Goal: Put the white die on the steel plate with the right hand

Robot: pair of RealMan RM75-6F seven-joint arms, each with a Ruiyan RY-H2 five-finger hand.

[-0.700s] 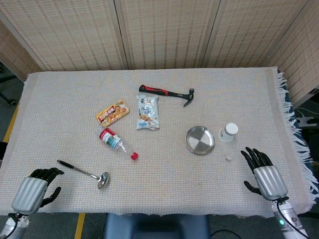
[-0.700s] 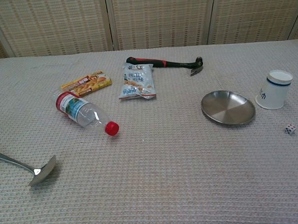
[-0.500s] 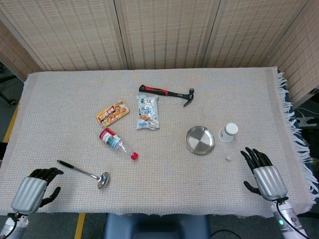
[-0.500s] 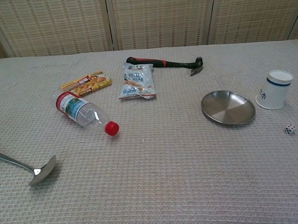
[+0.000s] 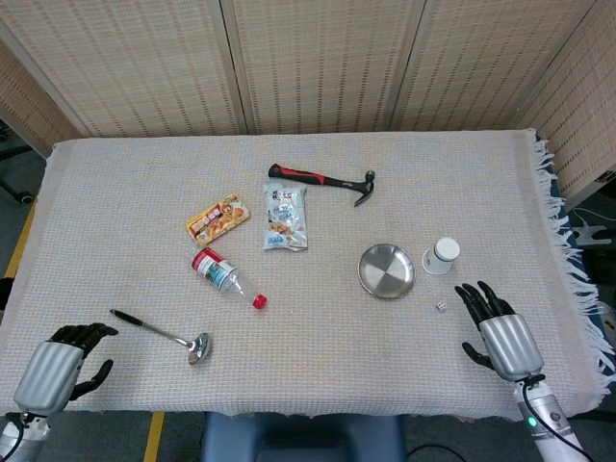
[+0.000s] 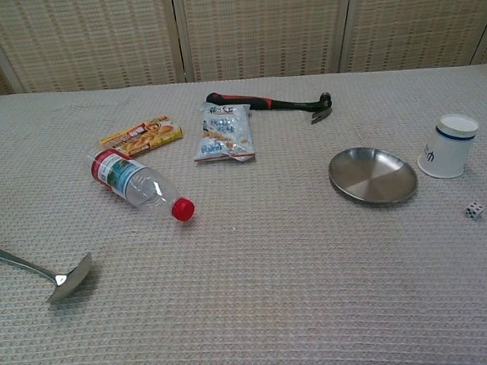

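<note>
The small white die point(image 5: 440, 306) point(image 6: 474, 210) lies on the cloth just below and right of the round steel plate point(image 5: 387, 270) point(image 6: 372, 175). My right hand point(image 5: 494, 330) hovers near the table's front right, a short way right of the die and apart from it, fingers spread and holding nothing. My left hand point(image 5: 60, 367) hovers at the front left corner with fingers curled and nothing in them. Neither hand shows in the chest view.
A white paper cup point(image 5: 443, 255) stands right of the plate, behind the die. A hammer point(image 5: 322, 180), snack bag point(image 5: 286, 217), orange packet point(image 5: 218, 218), lying bottle point(image 5: 225, 276) and ladle point(image 5: 166, 335) are spread over the middle and left. The cloth's fringed edge point(image 5: 568, 250) is at the right.
My right hand has shifted a little left, toward the die. My left hand has barely moved. The objects have not moved.
</note>
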